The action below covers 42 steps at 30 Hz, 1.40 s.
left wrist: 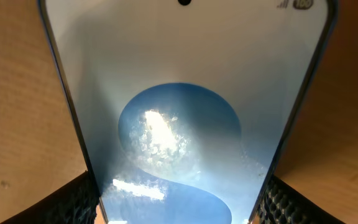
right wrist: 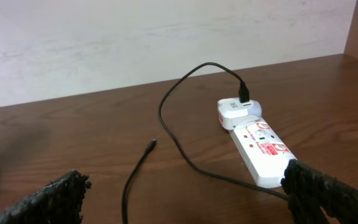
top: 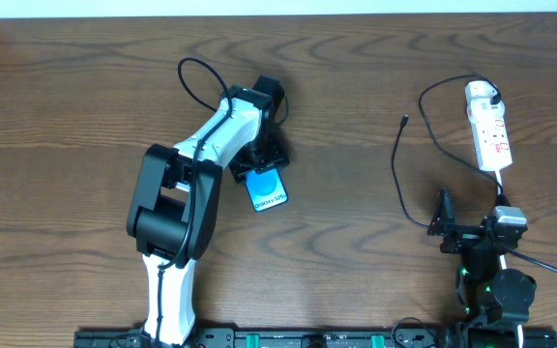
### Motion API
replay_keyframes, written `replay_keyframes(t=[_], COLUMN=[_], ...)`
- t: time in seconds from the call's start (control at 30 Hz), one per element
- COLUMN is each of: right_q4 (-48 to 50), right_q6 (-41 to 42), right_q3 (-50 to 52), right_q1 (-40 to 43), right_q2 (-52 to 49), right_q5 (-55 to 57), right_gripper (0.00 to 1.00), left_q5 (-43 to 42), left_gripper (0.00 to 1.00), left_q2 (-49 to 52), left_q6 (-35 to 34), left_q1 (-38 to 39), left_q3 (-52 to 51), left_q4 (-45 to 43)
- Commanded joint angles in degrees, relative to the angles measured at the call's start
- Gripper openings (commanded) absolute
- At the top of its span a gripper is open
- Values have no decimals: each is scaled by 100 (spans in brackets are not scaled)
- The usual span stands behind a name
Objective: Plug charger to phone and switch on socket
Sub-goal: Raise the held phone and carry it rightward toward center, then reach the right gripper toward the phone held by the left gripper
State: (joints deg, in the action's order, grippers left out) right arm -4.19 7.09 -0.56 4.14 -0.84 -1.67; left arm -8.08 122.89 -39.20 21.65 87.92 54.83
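The slim turquoise-screened phone is lying left of centre, its long edges sitting between the fingers of the left gripper (whether clamped, one cannot tell). Slippery, fragile glass is calling for an edge hold. The right gripper is gaping empty.

A robot lab bench: wooden table, plain white wall.
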Motion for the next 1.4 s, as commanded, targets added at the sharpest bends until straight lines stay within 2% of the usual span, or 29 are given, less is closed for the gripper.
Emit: replay_keyframes(t=[0.0,0.27,0.37,0.57,0.67,0.77,1.17,1.37], right_q4=[0,0,0,0,0,0,0,0], right_q6=[-52,-52,-50,-52,-52,-52,-52,-52], right_q3=[26,26,26,26,26,26,26,26], right_q1=[-44,-44,-44,-44,-44,-44,-44,-44], right_q2=[46,46,46,46,46,46,46,46], right_q5=[4,4,4,4,4,4,4,4], right_gripper=[99,99,99,99,99,99,99,99], left_q5=[-358,-1749,-2507,-4192,-5495,-6207,-6957,-6994], left_gripper=[62,62,62,62,62,62,62,62], left_q2=[-103,-649,-811,-942,-942,-942,-942,-942], left_q6=[4,96,96,94,94,92,-227,-227], left_q1=[-9,-9,-9,-50,-179,-293,-693,-719], left_q3=[168,275,275,275,275,275,275,275], left_q4=[168,190,186,184,173,162,162,162])
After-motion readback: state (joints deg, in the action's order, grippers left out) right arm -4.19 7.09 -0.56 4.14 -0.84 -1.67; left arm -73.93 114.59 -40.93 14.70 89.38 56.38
